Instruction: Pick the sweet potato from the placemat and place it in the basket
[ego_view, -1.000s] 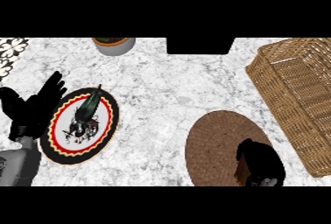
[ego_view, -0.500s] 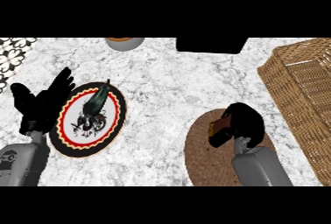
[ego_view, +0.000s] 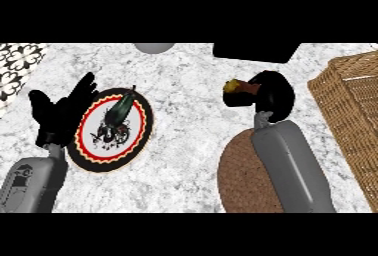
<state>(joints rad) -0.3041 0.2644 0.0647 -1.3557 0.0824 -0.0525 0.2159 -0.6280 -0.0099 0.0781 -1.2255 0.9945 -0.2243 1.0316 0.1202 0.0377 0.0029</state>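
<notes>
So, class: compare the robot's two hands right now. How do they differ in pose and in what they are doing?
The right hand is curled round the sweet potato, lifted over the counter beyond the brown placemat; the left hand holds nothing. The left hand's fingers are straight, resting beside the patterned plate; the right hand's are bent. Both are black on grey forearms.

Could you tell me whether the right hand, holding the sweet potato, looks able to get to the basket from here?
Probably yes: the right hand holds the sweet potato above the counter, with nothing between it and the basket.
</notes>
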